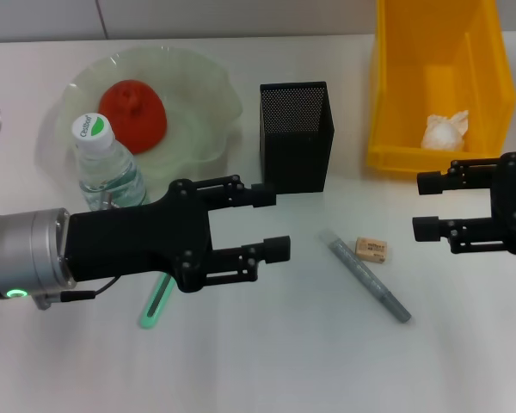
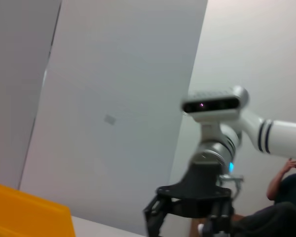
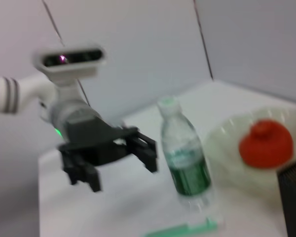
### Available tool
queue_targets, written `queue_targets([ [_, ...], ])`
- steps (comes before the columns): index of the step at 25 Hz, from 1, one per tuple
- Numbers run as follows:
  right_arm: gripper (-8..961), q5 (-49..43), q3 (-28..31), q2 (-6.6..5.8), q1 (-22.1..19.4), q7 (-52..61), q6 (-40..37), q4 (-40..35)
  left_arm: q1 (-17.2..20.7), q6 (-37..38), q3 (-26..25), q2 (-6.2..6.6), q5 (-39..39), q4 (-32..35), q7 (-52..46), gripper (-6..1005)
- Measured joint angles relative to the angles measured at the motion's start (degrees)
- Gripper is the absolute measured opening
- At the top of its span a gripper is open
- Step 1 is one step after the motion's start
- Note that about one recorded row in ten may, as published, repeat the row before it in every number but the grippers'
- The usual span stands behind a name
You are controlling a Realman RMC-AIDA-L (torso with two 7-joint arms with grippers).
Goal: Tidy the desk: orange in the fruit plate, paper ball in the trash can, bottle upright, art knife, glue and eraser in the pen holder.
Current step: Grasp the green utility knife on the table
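A translucent glossy fruit plate (image 1: 208, 129), a black mesh pen holder (image 1: 296, 133), a glossy yellow plastic trash can (image 1: 482, 77), crumpled paper ball (image 1: 445, 131).

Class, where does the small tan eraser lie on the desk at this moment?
In the head view the small tan eraser lies on the white desk, right of centre, beside the grey pen-shaped tool and in front of the yellow bin.

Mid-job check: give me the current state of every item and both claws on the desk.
orange: in the fruit plate
paper ball: in the yellow bin
bottle: upright, capped
pen holder: upright
green art knife: lying on desk
glue: lying on desk
eraser: on desk beside glue
left claw: open, holding nothing
right claw: open, holding nothing
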Motion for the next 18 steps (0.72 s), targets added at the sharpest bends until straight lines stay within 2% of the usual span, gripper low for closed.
queue_targets([
  [6, 687, 8.4, 3.5, -0.11, -4.8, -23.4, 0.4, 15.0, -0.1, -0.1, -0.4, 0.10, 0.1, 0.2, -0.7, 682],
  [8, 687, 8.7, 4.3, -0.12, -5.1, -27.2, 1.0, 19.1, -0.1, 0.2, -0.3, 0.18, 0.3, 1.0, -1.6, 682],
  [12, 687, 8.5, 5.4, -0.15, -5.2, -31.0, 3.2, 25.1, 0.7, 0.3, -0.6, 0.28, 0.3, 4.6, -6.2, 682],
  [18, 687, 8.7, 5.6, -0.13, -5.6, -32.8, 3.7, 27.6, 1.6, -0.2, -0.9, 0.12, 0.3, 6.5, -7.5, 682],
])
